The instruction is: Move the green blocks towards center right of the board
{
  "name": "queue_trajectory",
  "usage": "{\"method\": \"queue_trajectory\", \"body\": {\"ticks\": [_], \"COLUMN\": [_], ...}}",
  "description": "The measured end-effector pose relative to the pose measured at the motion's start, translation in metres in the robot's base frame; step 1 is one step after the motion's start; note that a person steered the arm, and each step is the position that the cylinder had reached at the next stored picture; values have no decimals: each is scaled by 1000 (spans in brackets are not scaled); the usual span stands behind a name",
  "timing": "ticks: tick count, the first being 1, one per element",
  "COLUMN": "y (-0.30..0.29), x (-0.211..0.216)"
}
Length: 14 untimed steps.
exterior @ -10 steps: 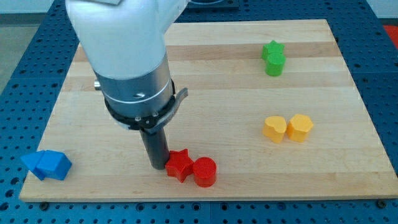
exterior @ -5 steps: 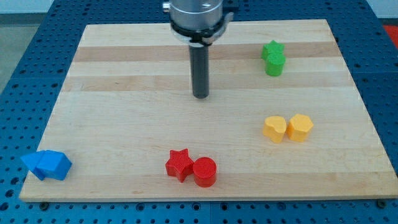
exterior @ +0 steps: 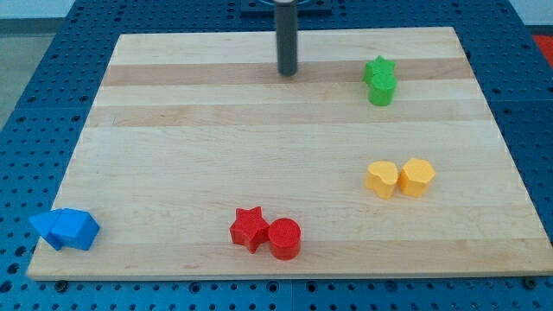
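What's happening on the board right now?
My tip is near the view's top of the board, left of the green star and green cylinder, not touching them. That pair sits upper right, touching each other, not yet pushed. The two yellow blocks, red star, red cylinder and blue blocks lie apart from it.

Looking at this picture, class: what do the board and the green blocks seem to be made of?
The board looks like pale wood with a smooth matte finish: lengthwise grain and plank bands show. The green star block and the green block touching it look like matte plastic, uniformly coloured; possibly printed, too small to tell.
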<state>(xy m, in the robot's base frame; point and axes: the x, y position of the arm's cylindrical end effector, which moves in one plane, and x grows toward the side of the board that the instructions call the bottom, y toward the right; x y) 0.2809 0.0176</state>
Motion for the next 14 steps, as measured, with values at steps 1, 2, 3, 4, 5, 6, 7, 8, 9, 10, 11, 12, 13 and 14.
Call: {"method": "queue_trajectory", "body": {"ticks": [1, 2, 3, 4, 5, 6, 7, 8, 9, 10, 11, 12, 13, 14], "y": [56, 102, 130, 164, 183, 194, 195, 195, 186, 168, 168, 168, 168, 168], "x": [-1, 2, 20, 42, 58, 73, 74, 52, 30, 44, 62, 70, 70, 75]}}
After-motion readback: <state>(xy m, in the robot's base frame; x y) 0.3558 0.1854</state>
